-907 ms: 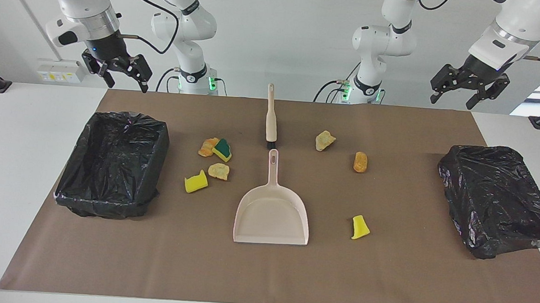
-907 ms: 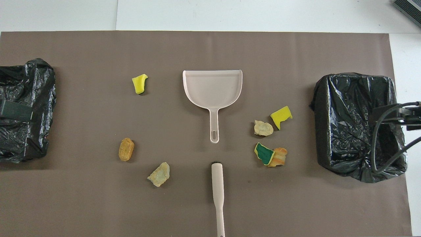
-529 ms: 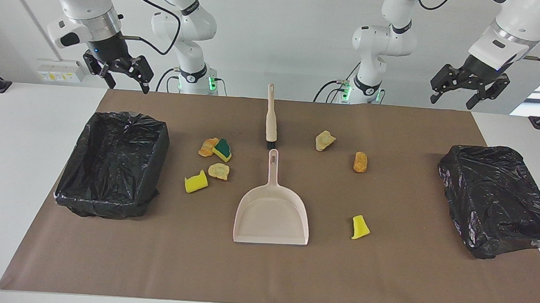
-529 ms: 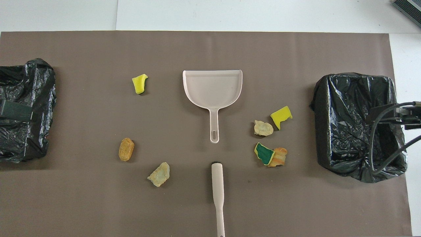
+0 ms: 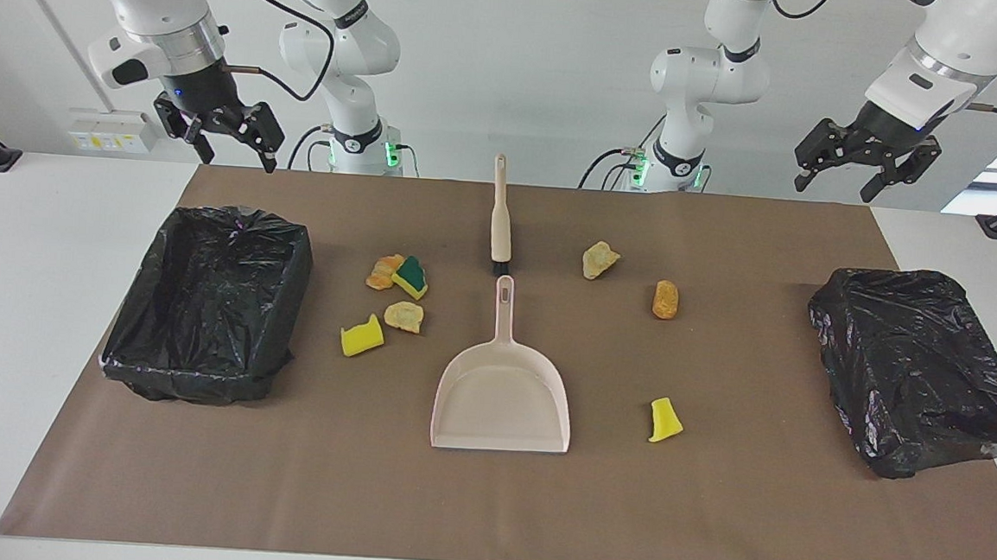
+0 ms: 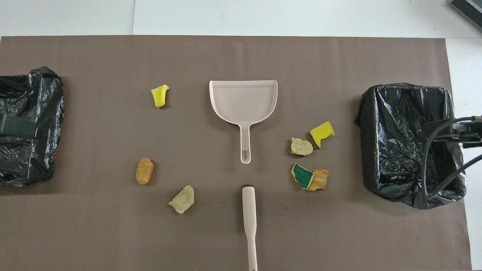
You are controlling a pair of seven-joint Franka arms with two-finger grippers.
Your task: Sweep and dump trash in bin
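Note:
Several pieces of trash lie on the brown mat. Beside the bin (image 5: 212, 297) at the right arm's end are a yellow sponge chunk (image 5: 362, 336), a tan lump (image 5: 404, 316), a green-layered sponge (image 5: 410, 276) and an orange lump (image 5: 385, 271). Toward the left arm's end lie a tan lump (image 5: 599, 259), an orange lump (image 5: 665, 299) and a yellow chunk (image 5: 666, 420). The beige dustpan (image 5: 502, 397) sits mid-mat, and the brush (image 5: 500, 219) lies nearer the robots, in line with its handle. My right gripper (image 5: 238, 153) hangs open over the table edge by the bin. High over the left arm's end, my left gripper (image 5: 842, 184) is open and holds nothing.
A second black-bagged bin (image 5: 917, 366) lies at the left arm's end of the mat. In the overhead view the first bin (image 6: 410, 143) has the right arm's cable (image 6: 429, 158) over it. White table (image 5: 31, 286) borders the mat.
My right gripper has drifted a little sideways above the table edge. The left arm, the trash, the dustpan and the brush have not moved.

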